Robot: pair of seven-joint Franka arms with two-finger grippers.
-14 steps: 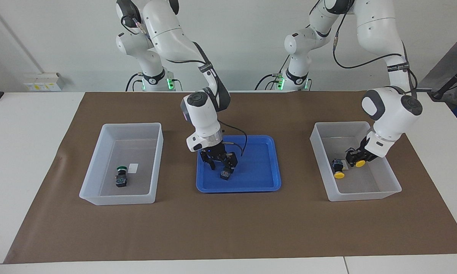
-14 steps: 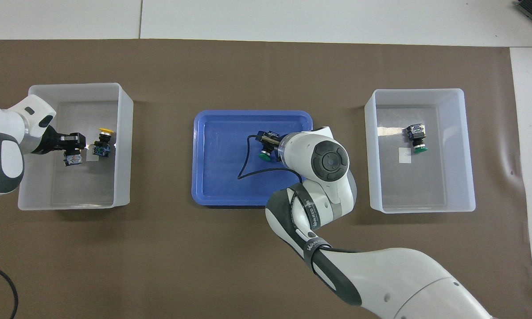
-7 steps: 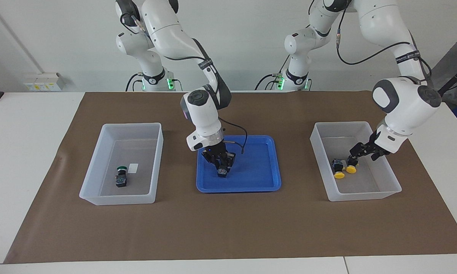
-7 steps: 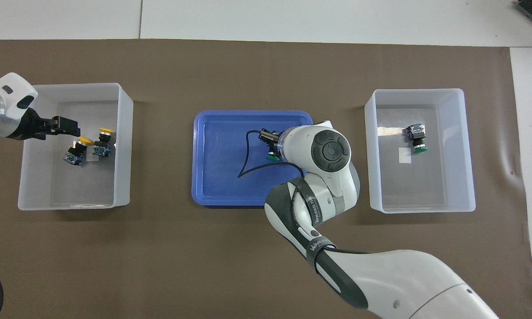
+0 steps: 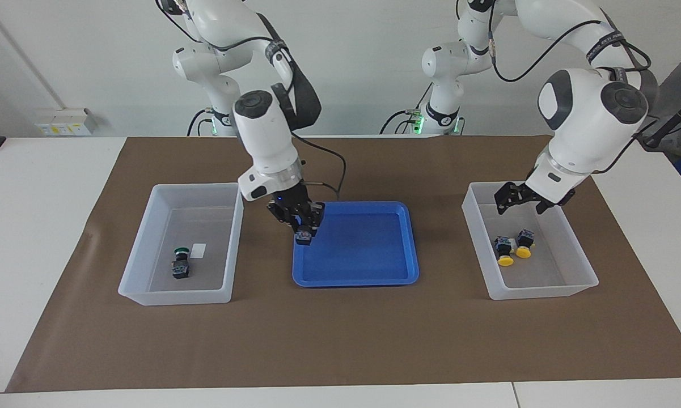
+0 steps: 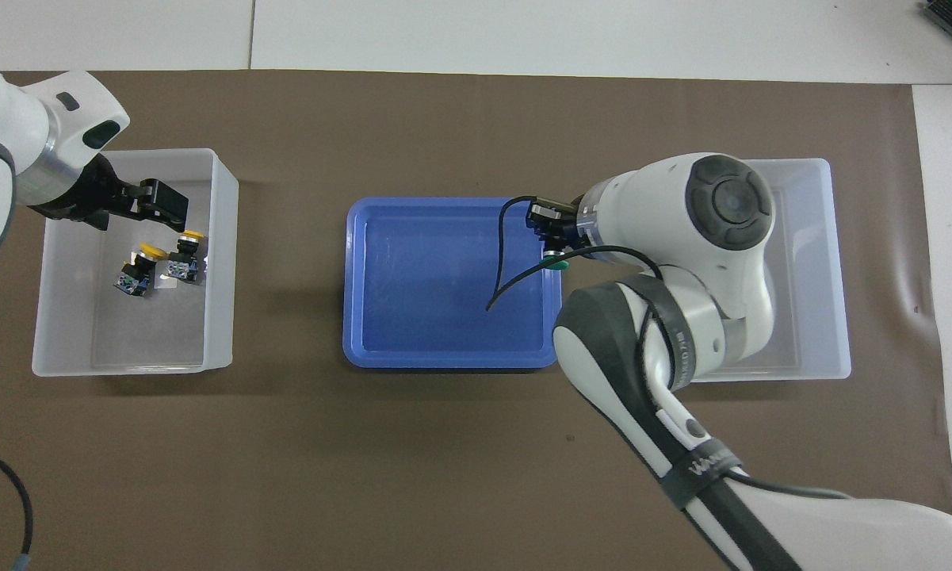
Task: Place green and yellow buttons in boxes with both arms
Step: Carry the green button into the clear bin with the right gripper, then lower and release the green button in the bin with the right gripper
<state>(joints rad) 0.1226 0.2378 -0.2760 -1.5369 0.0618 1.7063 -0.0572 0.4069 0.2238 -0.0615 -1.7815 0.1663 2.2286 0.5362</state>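
My right gripper (image 5: 301,225) is shut on a green button (image 5: 304,234) and holds it in the air over the edge of the blue tray (image 5: 368,249) at the right arm's end; its green cap (image 6: 556,262) shows under the gripper (image 6: 551,238). A second green button (image 5: 180,264) lies in the box (image 5: 197,185) at the right arm's end. Two yellow buttons (image 5: 504,250) (image 5: 524,243) lie side by side in the other box (image 5: 475,238). Above that box my left gripper (image 5: 520,204) hangs open and holds nothing.
A brown mat (image 5: 340,340) covers the table under both boxes and the tray. In the overhead view my right arm (image 6: 721,230) hides much of the box (image 6: 834,262) at its end. A black cable (image 6: 501,270) hangs from the right wrist over the tray.
My right gripper shut on the green button in the tray and lifted it toward the right arm's end. My left gripper let go of a yellow button in its box, opened and rose.
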